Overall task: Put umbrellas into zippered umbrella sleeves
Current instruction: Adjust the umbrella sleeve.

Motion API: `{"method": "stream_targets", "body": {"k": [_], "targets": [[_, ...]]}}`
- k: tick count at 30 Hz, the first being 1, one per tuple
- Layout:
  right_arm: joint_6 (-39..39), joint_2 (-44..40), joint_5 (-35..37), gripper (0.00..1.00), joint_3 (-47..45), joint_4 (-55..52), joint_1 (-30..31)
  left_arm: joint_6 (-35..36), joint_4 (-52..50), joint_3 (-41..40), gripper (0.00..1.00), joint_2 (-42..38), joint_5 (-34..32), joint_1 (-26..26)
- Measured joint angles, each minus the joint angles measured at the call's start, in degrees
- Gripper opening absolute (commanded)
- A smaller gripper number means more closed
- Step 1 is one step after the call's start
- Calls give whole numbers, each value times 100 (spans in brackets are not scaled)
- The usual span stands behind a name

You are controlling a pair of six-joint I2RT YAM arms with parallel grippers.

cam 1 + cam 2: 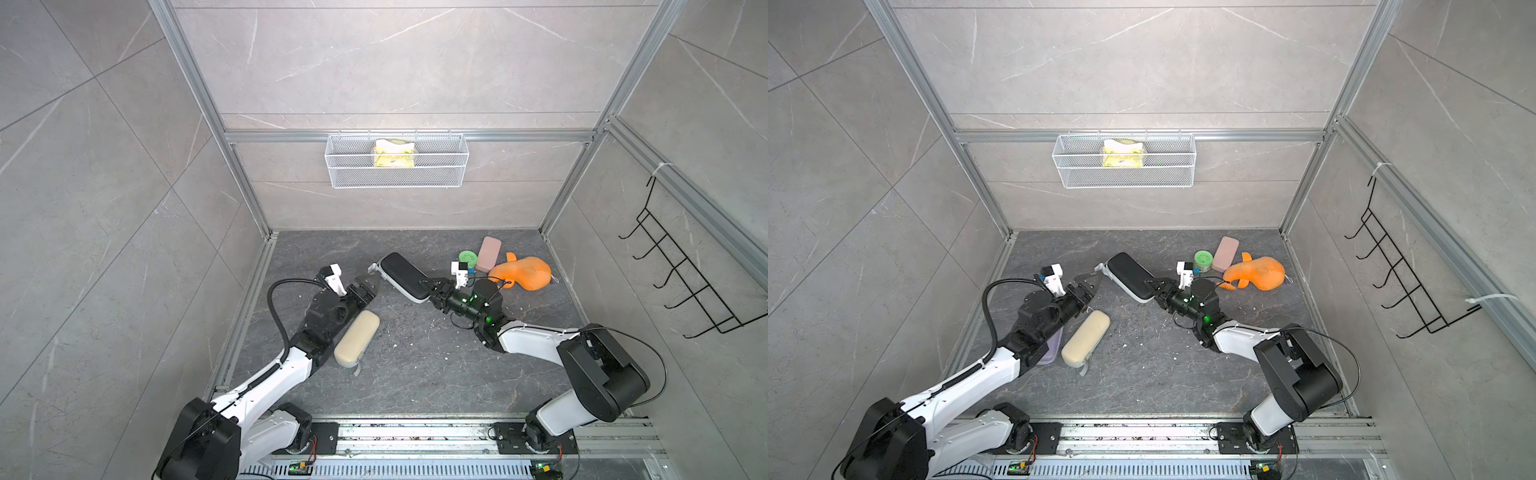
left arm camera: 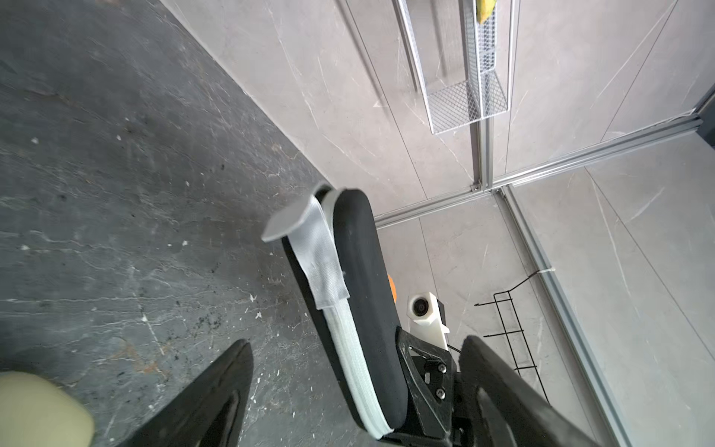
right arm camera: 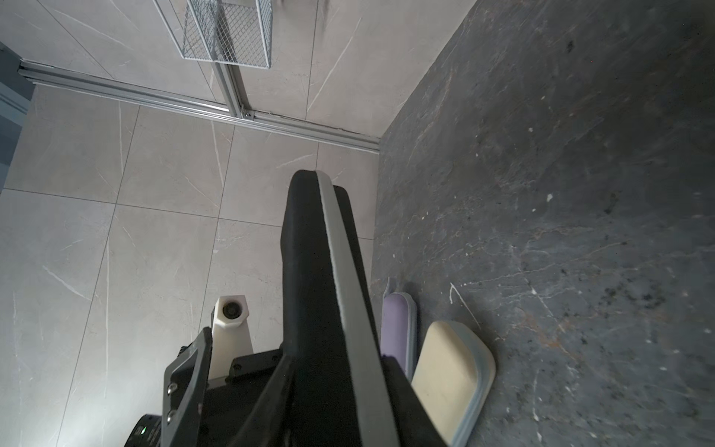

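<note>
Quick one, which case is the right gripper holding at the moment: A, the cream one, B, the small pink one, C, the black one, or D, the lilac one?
C: the right gripper is clamped on one end of the black case, while the cream case lies apart from it, ungripped.

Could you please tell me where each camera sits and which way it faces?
Top views: high at the robot's side, looking down at the floor; left arm and right arm show.
Left wrist: on the left arm, facing the black sleeve; open left gripper shows.
Right wrist: on the right arm, looking along the black sleeve; right gripper clamps it.
Shared: both wrist views show black sleeve and cream sleeve.
</note>
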Motion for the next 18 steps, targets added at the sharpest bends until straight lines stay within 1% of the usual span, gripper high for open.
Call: {"method": "stream_targets", "body": {"k": [3,5,9,10,11,13,15,18], "targets": [[127,0,393,12,2,92,391,-66,317,2,84,400,-232,-219],[181,0,555,14,22,94,575,-116,516,20,80,680,-304,-267],[323,0,839,23,39,111,859,-212,988,151,59,1200,-289,-321],[348,2,874,28,39,107,901,-256,1182,179,52,1307,-282,-332],[387,2,949,35,39,120,927,-289,1357,192,43,1394,-282,-334],[457,2,1016,48,57,118,929,-426,1753,195,29,1545,-260,-332],[428,7,986,54,50,107,903,-433,2004,201,21,1585,-177,-286],[122,-74,522,57,2,92,688,-426,1930,219,17,1565,190,-9]]}}
